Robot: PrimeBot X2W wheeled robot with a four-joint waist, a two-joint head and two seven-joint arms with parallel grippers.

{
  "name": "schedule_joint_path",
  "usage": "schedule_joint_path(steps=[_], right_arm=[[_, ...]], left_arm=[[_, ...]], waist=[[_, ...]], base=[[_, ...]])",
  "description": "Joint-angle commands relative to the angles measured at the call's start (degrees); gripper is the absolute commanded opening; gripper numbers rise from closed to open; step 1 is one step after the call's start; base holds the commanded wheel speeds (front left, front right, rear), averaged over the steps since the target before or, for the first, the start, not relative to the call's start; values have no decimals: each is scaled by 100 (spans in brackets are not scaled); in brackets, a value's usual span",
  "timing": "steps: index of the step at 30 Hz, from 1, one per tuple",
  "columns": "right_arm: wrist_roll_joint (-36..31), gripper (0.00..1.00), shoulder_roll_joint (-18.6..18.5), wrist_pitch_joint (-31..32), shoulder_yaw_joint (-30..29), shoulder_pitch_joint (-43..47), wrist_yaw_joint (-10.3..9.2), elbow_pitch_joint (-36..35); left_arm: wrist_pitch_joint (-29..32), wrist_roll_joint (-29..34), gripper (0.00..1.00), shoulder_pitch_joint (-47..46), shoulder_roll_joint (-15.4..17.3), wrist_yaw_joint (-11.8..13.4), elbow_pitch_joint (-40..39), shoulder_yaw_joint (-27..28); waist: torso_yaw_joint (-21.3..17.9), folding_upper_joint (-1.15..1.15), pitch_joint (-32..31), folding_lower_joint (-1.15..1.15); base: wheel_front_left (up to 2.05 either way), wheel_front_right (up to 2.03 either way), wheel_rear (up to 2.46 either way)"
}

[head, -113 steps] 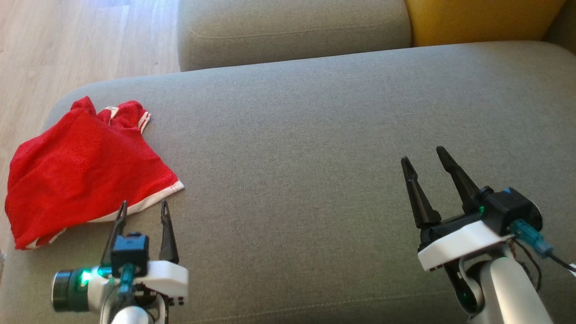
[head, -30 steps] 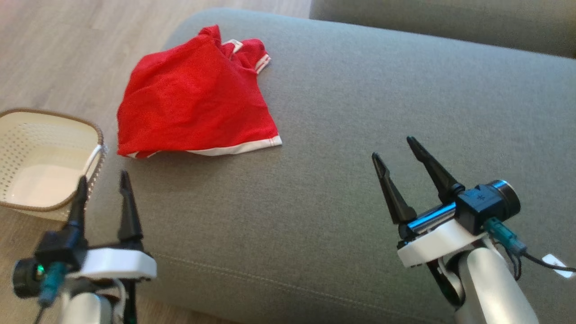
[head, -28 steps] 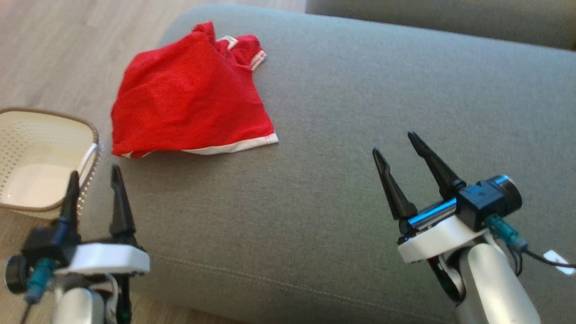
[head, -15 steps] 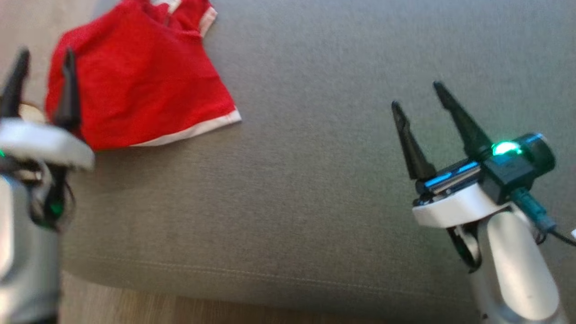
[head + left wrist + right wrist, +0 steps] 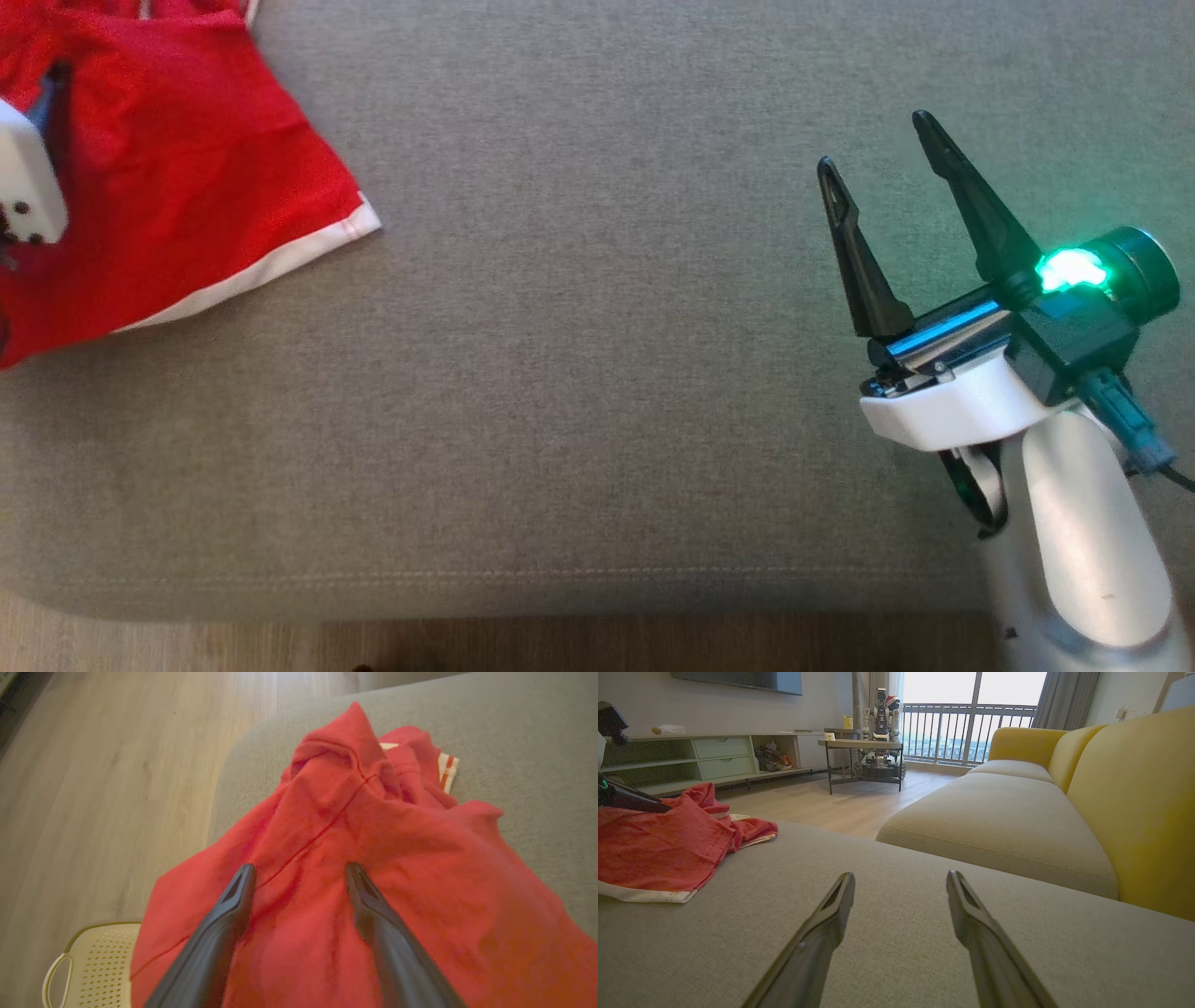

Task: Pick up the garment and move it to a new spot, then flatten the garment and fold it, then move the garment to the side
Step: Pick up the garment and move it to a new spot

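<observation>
The left gripper (image 5: 300,868) is hanging with its two fingers spread wide, gripping nothing, directly over the crumpled red garment (image 5: 373,826). Whether the tips are touching the cloth cannot be told. The garment is lying at the left end of the grey sofa cushion (image 5: 597,373), near its edge. The right gripper (image 5: 876,142) is hovering equally wide and empty over bare cushion, well apart from the garment. Beyond the cushion's edge, a cream basket (image 5: 93,961) is sitting on the wooden floor (image 5: 117,765).
</observation>
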Motion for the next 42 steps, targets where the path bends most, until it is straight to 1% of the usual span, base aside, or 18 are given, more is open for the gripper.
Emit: schedule_joint_path(steps=[1, 4, 6, 7, 8, 13, 18, 23, 25, 30, 33, 34, 36, 39, 42], right_arm=[[22, 100, 24, -52, 120, -52, -1, -223], [44, 100, 24, -52, 120, -22, -1, -241], [48, 100, 24, -52, 135, -25, -1, -249], [49, 100, 24, -52, 139, -26, -1, -252], [47, 100, 24, -52, 141, -28, -1, -255], [39, 100, 24, -52, 116, -29, -1, -213], [51, 100, 24, -52, 104, 27, -1, -121], [143, 100, 24, -52, 150, 76, -1, -33], [183, 100, 24, -52, 149, 117, -1, 3], [307, 100, 24, -52, 91, 265, -1, 89], [400, 100, 24, -52, 50, 334, -1, 122], [400, 100, 24, -52, 50, 334, -1, 122], [492, 100, 24, -52, 8, 369, -1, 136], [669, 100, 24, -52, -51, 425, -1, 163], [785, 100, 24, -52, -45, 473, -1, 170]], left_arm=[[99, -38, 100, -330, 432, 9, 30, 178], [157, 115, 100, -638, 571, 9, 527, 25], [144, 124, 100, -756, 575, 9, 762, -22], [140, 86, 69, -807, 558, 9, 862, -41], [92, 56, 0, -856, 551, 9, 933, -59], [-276, -32, 0, -1003, 532, 8, 1157, -218], [-801, -72, 0, -1087, 535, 17, 1137, -307], [-1431, -51, 0, -1133, 631, 232, 1038, -179], [-1695, -82, 0, -1146, 645, 280, 911, -111], [-2421, -183, 0, -1154, 561, 454, 305, 79], [-2749, -388, 0, -1123, 377, 514, -240, 239], [-2749, -388, 0, -1123, 377, 514, -240, 239], [-2967, -494, 0, -1086, 226, 507, -777, 291], [-2956, -576, 0, -906, -29, 628, -1492, 240], [-2734, -678, 0, -701, -297, 754, -2099, 113]], waist=[[-96, 0, 79, -1], [-154, 0, 130, -1], [-176, 0, 153, -1], [-183, 0, 160, -1], [-187, 0, 167, -1], [-163, 0, 99, -1], [-79, 0, -179, -1], [-40, 0, -605, -1], [-33, 0, -778, -1], [-2, 0, -1238, -1], [-19, 0, -1498, -1], [-19, 0, -1498, -1], [-51, 0, -1652, -1], [-119, 0, -1850, -1], [-245, 0, -1977, -1]], base=[[0, 0, 0], [0, 0, 0], [0, 0, 0], [0, 0, 0], [0, 0, 0], [0, 0, 0], [0, 0, 0], [0, 0, 0], [0, 0, 0], [0, 0, 0], [0, 0, 0], [0, 0, 0], [0, 0, 0], [0, 0, 0], [0, 0, 0]])
